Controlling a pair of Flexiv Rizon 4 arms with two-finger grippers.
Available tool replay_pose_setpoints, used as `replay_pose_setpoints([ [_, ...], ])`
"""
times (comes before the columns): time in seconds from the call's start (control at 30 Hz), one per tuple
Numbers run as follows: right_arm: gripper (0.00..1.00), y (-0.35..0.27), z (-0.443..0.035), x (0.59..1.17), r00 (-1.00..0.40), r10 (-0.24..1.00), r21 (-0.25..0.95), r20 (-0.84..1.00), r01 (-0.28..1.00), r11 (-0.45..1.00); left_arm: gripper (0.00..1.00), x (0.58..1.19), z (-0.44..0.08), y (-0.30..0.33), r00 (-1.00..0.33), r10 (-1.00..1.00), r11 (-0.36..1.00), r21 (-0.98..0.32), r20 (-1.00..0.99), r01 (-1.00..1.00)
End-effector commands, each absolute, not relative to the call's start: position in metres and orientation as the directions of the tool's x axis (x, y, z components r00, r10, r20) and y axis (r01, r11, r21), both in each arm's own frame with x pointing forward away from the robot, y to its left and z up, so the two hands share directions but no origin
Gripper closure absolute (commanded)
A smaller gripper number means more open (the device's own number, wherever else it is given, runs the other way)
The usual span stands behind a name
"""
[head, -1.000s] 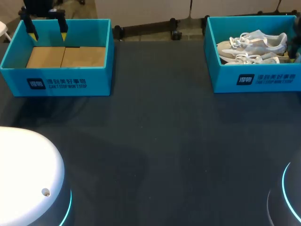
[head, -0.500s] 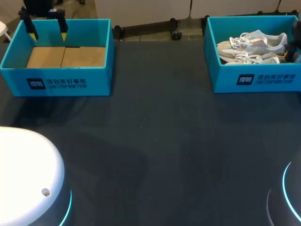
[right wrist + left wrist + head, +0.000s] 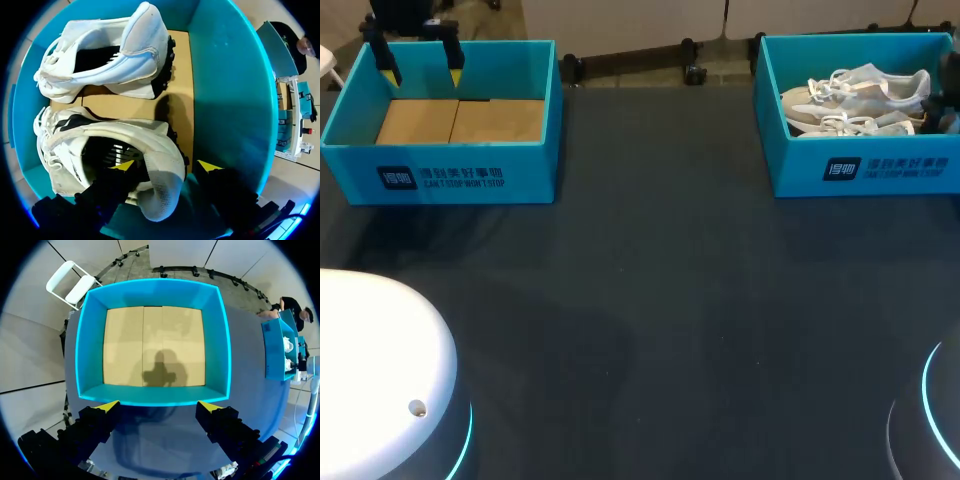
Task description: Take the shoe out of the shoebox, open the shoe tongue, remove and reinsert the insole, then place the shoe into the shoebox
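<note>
Surface findings:

- **Table** (image 3: 660,300): the top was dark, matt and smooth.
- **Left shoebox** (image 3: 440,178): the walls were smooth teal card with a faint sheen. The floor was bare brown cardboard, matt, with a flap seam.
- **Right shoebox** (image 3: 880,172): it had the same teal card and the same brown cardboard floor.
- **Far shoe** (image 3: 115,55) and **near shoe** (image 3: 70,150): both had white cloth uppers, a smoother heel panel, woven laces, dark lining and black sole edges.
- **Left gripper** (image 3: 159,407) and **right gripper** (image 3: 166,165): the fingers were matt black with smooth yellow tips. Whether they were plastic or metal could not be told.
- **Arm base** (image 3: 370,350): the shell was glossy white, plastic in appearance.
</note>
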State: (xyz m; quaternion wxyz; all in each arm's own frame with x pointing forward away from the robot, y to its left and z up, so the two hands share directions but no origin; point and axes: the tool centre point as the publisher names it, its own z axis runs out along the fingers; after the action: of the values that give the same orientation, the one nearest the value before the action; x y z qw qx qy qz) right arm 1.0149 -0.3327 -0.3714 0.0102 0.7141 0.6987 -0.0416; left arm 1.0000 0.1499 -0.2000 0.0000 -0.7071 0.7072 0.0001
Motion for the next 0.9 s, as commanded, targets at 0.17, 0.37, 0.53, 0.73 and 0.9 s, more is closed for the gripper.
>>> replay_pose_setpoints([
  [0.17, 0.56, -0.332, -0.378, 1.015, 0.030, 0.997, -0.059, -0.068, 0.998, -0.034, 0.00, 1.000, -0.200, 0.150, 0.000, -1.000, 0.000, 0.000, 0.000, -1.000],
  [0.37, 1.00, -0.333, -0.381, 1.012, 0.042, 0.997, -0.064, -0.065, 0.997, -0.046, 0.00, 1.000, -0.200, 0.150, 0.000, -1.000, 0.000, 0.000, 0.000, -1.000],
  [0.53, 1.00, -0.331, -0.378, 1.011, 0.058, 0.997, -0.040, -0.056, 0.997, -0.060, 0.00, 1.000, -0.200, 0.150, 0.000, -1.000, 0.000, 0.000, 0.000, -1.000],
  [0.73, 1.00, -0.332, -0.364, 1.011, 0.089, 0.993, -0.010, -0.072, 0.996, -0.090, 0.00, 1.000, -0.200, 0.150, 0.000, -1.000, 0.000, 0.000, 0.000, -1.000],
  [0.9, 1.00, -0.336, -0.348, 1.016, 0.117, 0.990, 0.007, -0.073, 0.993, -0.117, 0.00, 1.000, -0.200, 0.150, 0.000, -1.000, 0.000, 0.000, 0.000, -1.000],
])
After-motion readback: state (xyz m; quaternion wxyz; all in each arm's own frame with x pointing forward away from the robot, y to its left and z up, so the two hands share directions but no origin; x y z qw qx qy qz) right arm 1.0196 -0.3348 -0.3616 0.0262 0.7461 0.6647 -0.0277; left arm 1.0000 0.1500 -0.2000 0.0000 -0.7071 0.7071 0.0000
